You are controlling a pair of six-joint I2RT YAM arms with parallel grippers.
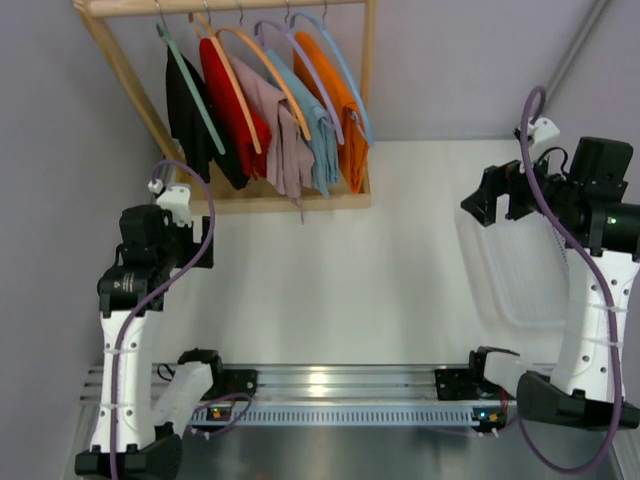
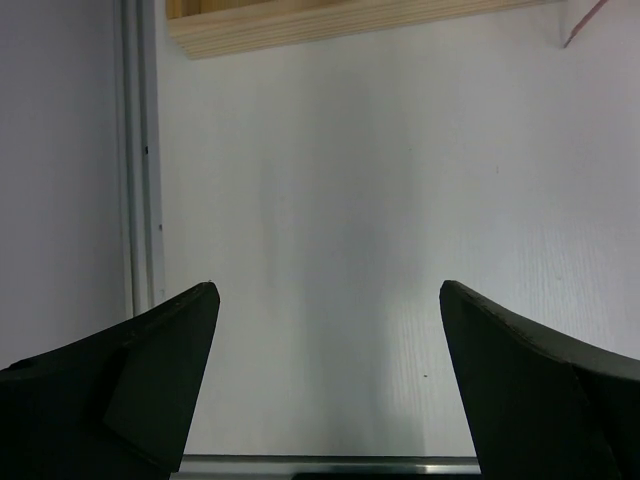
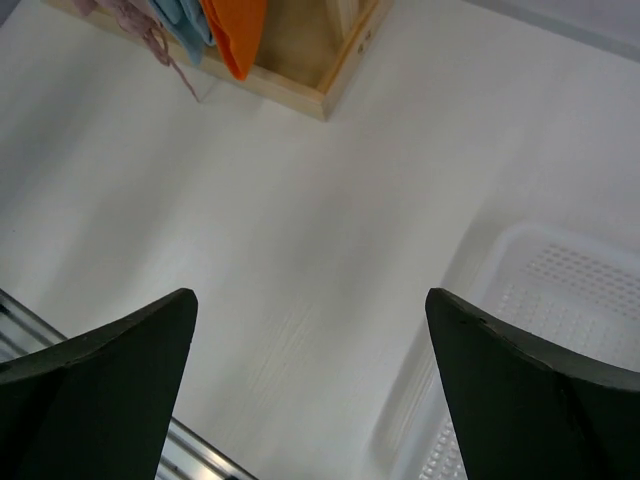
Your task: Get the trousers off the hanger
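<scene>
The orange trousers [image 1: 337, 105] hang folded over the light-blue hanger [image 1: 352, 85], the rightmost one on the wooden rack at the back left. Their lower end [image 3: 236, 32] shows at the top of the right wrist view. My left gripper [image 1: 160, 232] [image 2: 328, 290] hovers over bare table in front of the rack's base, open and holding nothing. My right gripper [image 1: 487, 205] [image 3: 310, 295] is far to the right, also open and empty, well clear of the rack.
The wooden rack [image 1: 290, 200] also carries black, red, mauve and light-blue garments on other hangers. A clear plastic basket [image 1: 520, 270] [image 3: 560, 300] lies on the table under the right arm. A metal rail [image 1: 330, 385] runs along the near edge.
</scene>
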